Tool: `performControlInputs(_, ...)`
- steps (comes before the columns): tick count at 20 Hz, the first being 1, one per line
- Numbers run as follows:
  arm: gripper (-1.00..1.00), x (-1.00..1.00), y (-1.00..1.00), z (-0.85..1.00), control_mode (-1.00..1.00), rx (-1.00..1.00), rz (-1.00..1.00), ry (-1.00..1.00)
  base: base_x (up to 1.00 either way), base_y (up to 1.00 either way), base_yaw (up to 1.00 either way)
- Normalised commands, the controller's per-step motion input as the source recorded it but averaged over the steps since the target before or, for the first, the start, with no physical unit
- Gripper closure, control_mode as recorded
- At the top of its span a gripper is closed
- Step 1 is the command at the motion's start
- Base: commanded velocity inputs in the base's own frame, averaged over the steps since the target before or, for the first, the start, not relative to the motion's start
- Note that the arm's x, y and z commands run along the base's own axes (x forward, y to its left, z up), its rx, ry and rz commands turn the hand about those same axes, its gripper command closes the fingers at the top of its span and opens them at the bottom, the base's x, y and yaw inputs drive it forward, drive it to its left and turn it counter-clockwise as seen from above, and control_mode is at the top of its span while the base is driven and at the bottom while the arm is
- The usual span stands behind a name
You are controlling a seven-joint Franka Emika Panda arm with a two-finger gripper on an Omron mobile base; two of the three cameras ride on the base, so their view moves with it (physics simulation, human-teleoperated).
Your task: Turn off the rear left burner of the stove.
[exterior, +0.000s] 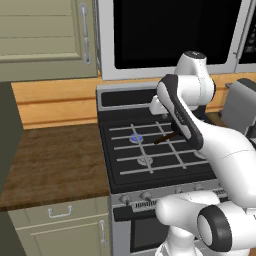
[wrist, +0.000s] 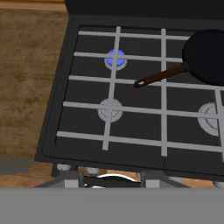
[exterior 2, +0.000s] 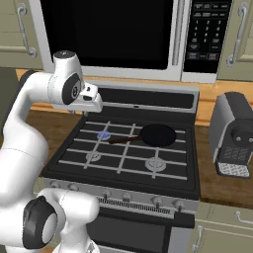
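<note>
Knobs (exterior 2: 127, 196): a row of small round ones along the front edge of the stove (exterior 2: 188, 148), nearest the base (in the hand view they peek out just below the cooktop's front lip).
Front burners: two plain silver-grey rounds under the pale grey grates, the left one (wrist: 110, 109) directly in front of the lit one.
Rear left burner (wrist: 116, 58): glowing blue beneath a crossing of grate bars, in the back-left quarter of the black cooktop; also seen from the left base view (exterior: 136, 138) and the right base view (exterior 2: 103, 134).
Pan (exterior 2: 157, 135): black, on the rear right burner, its brown handle pointing left and forward, the tip ending near the blue glow but apart from it.
Gripper (exterior 2: 87, 114): open, empty, held above the stove's front-left edge, well clear of the grates; the lit burner lies below and ahead of it.
Arm: rises from the base, elbow lifted high, forearm folded back down so the hand looks steeply down on the cooktop.
Right base view extra: a coffee machine (exterior 2: 233, 136) on the wooden counter (exterior 2: 217, 188) right of the stove, and the microwave's (exterior 2: 113, 34) keypad.
Left base view extra: the bare wooden counter left of the stove, with a drawer below.
</note>
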Motion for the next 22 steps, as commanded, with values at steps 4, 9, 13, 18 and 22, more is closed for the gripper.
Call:
performControlInputs(4,-1.00,-0.17,0.00,-0.03,-1.00,0.00,0.00,0.00,0.00,0.00,0.00)
performControlInputs(9,-1.00,-0.02,0.00,0.00,-1.00,0.00,0.00,0.00,0.00,0.00,0.00)
performControlInputs(13,-1.00,0.00,0.00,0.00,-1.00,0.00,0.00,0.00,0.00,0.00,0.00)
performControlInputs(18,-1.00,0.00,0.00,0.00,-1.00,0.00,0.00,0.00,0.00,0.00,0.00)
performControlInputs(22,-1.00,-0.02,0.00,0.00,-1.00,0.00,0.00,0.00,0.00,0.00,0.00)
